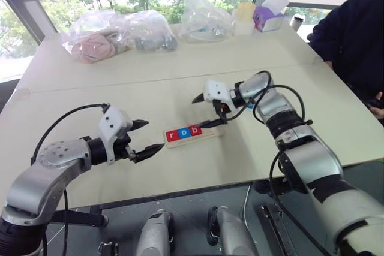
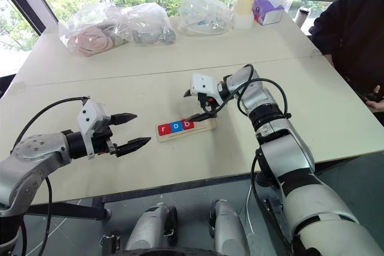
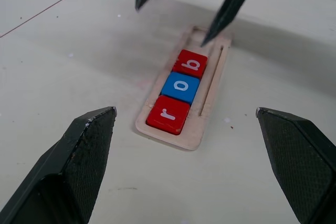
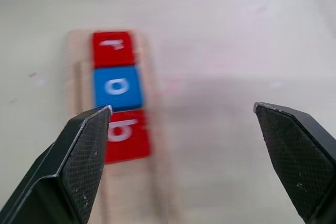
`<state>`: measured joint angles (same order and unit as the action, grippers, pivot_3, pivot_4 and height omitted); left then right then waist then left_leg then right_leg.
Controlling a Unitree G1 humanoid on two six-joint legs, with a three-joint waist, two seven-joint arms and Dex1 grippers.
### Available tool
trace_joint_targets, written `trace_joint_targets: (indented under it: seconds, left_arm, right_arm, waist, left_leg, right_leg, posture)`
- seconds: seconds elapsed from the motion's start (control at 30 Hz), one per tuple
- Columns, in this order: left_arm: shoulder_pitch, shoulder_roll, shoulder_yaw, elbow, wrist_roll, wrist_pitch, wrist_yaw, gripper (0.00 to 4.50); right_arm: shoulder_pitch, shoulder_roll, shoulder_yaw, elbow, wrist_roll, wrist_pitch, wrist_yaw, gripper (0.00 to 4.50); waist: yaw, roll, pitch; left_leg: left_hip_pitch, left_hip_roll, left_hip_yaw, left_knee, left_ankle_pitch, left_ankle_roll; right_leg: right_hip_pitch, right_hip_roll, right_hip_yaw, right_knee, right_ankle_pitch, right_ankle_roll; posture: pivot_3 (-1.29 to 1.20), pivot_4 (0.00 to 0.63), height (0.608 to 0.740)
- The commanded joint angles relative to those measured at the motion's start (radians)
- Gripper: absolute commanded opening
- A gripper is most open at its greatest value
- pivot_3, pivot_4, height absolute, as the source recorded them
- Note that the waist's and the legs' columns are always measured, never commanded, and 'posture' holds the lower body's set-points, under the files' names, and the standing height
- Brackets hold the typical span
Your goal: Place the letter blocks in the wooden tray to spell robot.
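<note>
Wooden tray (image 1: 193,135) on table (image 1: 90,88), holding red "r" block (image 3: 168,114), blue "o" block (image 3: 181,87), red "b" block (image 3: 191,63). Right gripper (image 1: 205,111) over tray's empty end, jaws apart, holding nothing. Left gripper (image 1: 147,138) near tray, jaws apart, holding nothing.

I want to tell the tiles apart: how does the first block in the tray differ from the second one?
The first block is red and bears a white "r"; the second block is blue and bears a white "o". The first lies at the end of the wooden tray; the second lies between two red blocks. Both are flat squares lying face up.
</note>
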<state>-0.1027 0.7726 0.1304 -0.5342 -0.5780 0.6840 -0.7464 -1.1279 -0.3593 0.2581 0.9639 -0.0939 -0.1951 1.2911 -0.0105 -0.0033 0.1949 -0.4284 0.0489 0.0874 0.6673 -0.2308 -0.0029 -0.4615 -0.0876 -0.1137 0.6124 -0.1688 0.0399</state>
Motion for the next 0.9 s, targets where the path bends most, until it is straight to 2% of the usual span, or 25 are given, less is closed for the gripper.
trace_joint_targets:
  seconds: [0.03, 0.1, 0.23, 0.43, 0.63, 0.9]
  left_arm:
    - [-0.016, -0.003, -0.001, -0.018, 0.003, -0.015, 0.001, 4.50]
    - [-0.020, -0.005, -0.003, -0.015, 0.003, -0.016, 0.001, 4.50]
    - [-0.032, -0.014, -0.018, -0.007, 0.009, -0.019, 0.003, 4.50]
    - [-0.041, -0.012, -0.027, 0.004, 0.014, -0.025, -0.003, 4.50]
    - [-0.048, -0.009, -0.029, 0.012, 0.019, -0.029, -0.008, 4.50]
    - [-0.034, -0.008, -0.017, -0.004, 0.017, -0.024, 0.000, 4.50]
  right_arm:
    - [-0.050, -0.039, -0.067, 0.018, -0.026, 0.008, -0.255, 4.46]
    - [-0.063, -0.047, -0.080, 0.049, -0.049, 0.064, -0.388, 4.46]
    - [-0.046, -0.027, -0.161, 0.041, -0.023, 0.316, -0.640, 4.46]
    - [-0.013, 0.049, -0.257, -0.016, 0.038, 0.588, -0.820, 4.46]
    - [0.000, 0.100, -0.300, 0.005, 0.090, 0.662, -0.872, 4.46]
    - [-0.012, 0.126, -0.283, 0.078, 0.079, 0.652, -0.922, 4.46]
  waist:
    - [0.000, 0.000, 0.000]
    - [-0.002, 0.000, 0.000]
    - [-0.003, 0.000, 0.000]
    - [-0.007, 0.000, 0.000]
    - [-0.004, 0.000, 0.000]
    - [-0.005, 0.000, 0.000]
  left_leg:
    - [0.000, 0.000, 0.000, 0.000, 0.000, 0.000]
    - [0.000, 0.000, 0.000, 0.000, 0.000, 0.000]
    - [0.000, 0.000, 0.001, -0.001, 0.000, 0.000]
    - [0.000, 0.000, 0.001, -0.001, 0.000, 0.000]
    - [0.000, 0.000, 0.000, -0.001, 0.000, 0.000]
    - [0.000, 0.000, -0.002, -0.001, 0.000, 0.000]
  right_leg:
    - [0.000, 0.000, 0.000, 0.000, 0.000, 0.000]
    - [0.000, 0.000, 0.000, 0.000, 0.000, 0.000]
    - [0.000, 0.000, 0.001, 0.000, 0.000, 0.000]
    - [-0.001, 0.000, 0.001, 0.000, 0.002, 0.002]
    - [-0.001, 0.000, 0.001, 0.000, 0.001, 0.002]
    - [-0.001, 0.000, 0.001, 0.000, 0.000, 0.000]
  posture:
    - [0.00, 0.150, 0.725]
    - [0.00, 0.150, 0.725]
    - [0.00, 0.150, 0.725]
    - [0.00, 0.150, 0.725]
    - [0.00, 0.150, 0.725]
    - [0.00, 0.150, 0.725]
